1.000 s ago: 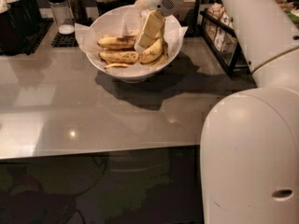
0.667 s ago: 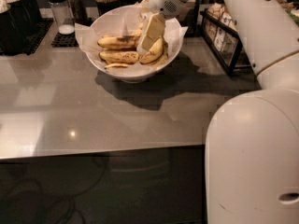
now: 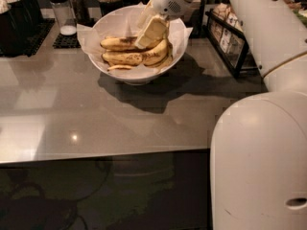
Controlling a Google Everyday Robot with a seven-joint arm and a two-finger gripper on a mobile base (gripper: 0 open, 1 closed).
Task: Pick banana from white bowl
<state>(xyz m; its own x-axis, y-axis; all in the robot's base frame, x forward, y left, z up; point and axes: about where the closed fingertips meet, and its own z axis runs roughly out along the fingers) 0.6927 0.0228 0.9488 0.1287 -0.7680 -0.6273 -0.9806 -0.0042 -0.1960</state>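
Yellow and heavily brown-speckled, the banana lay near the top of a small heap of bananas inside the white bowl, which sat on the grey counter lined with crinkled paper that stuck out past its rim. The gripper was down inside the bowl, angled in from the upper right, its pale tip against the right end of that top banana. This looked like the grasping step: the reach into the bowl was made, but the fruit was not yet lifted clear. Whether the gripper had closed on the banana or only rested against it, I could not tell, since its underside was turned away and its own body covered the contact. The next move would probably call for a sure hold on one banana alone, then a straight lift that did not drag the paper or the neighbouring fruit along. How many bananas lay in the heap was hard to count. The arm ran out of view at the top, the robot's white body blocked the lower right, and a black wire basket stood partly behind it.
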